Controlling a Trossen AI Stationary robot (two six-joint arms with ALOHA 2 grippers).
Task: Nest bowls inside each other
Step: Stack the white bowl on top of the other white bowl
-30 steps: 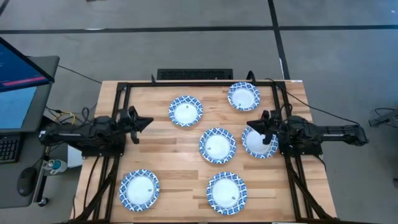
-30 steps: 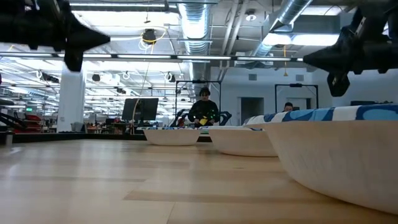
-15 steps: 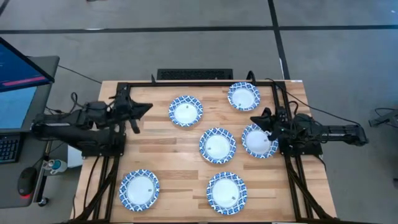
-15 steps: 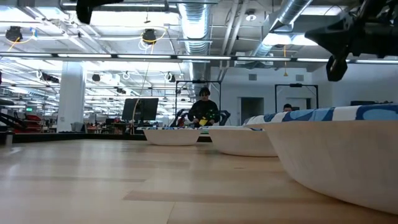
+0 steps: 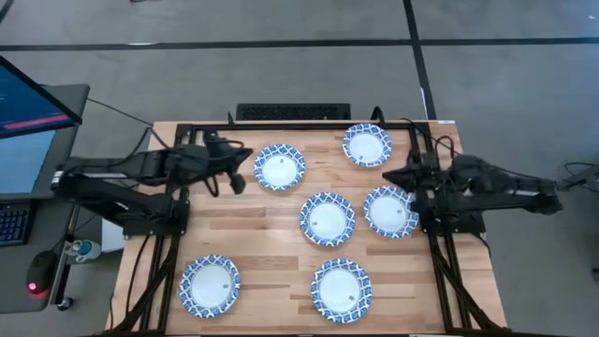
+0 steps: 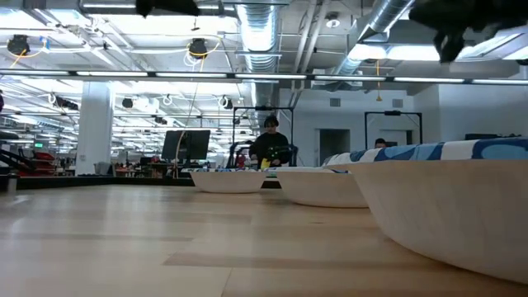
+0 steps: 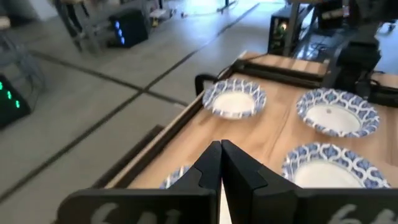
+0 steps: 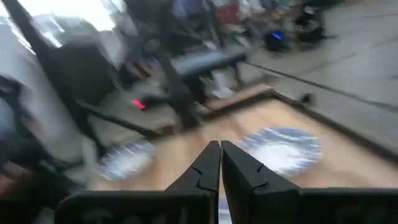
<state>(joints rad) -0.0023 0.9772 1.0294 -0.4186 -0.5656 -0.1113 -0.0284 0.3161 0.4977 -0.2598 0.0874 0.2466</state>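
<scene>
The pale wooden desk with its butcher-block planks stands on a grey concrete floor crossed by dark lines, and a black metal frame runs around the desk top. Six small round shallow bowls, white in the middle with blue-and-white patterned rims, lie apart on the wood, none nested. One bowl sits toward the far left, another at the far right corner, one in the middle, one just to its right and almost touching it, and two near the front edge, left and right.

The left tool hangs over the desk just beside the far-left bowl, its two dark fingers pressed together with nothing between them. The right tool hovers above the far rim of the right-hand bowl, its fingers likewise closed on nothing.

A black keyboard-like bar lies behind the desk, and a slanted computer screen glows off to the left. Looking level across the wood, I see an open hall with silver ceiling ducts, strips of lamps, a white pillar, a dark monitor and a person in dark clothes seated far back.
</scene>
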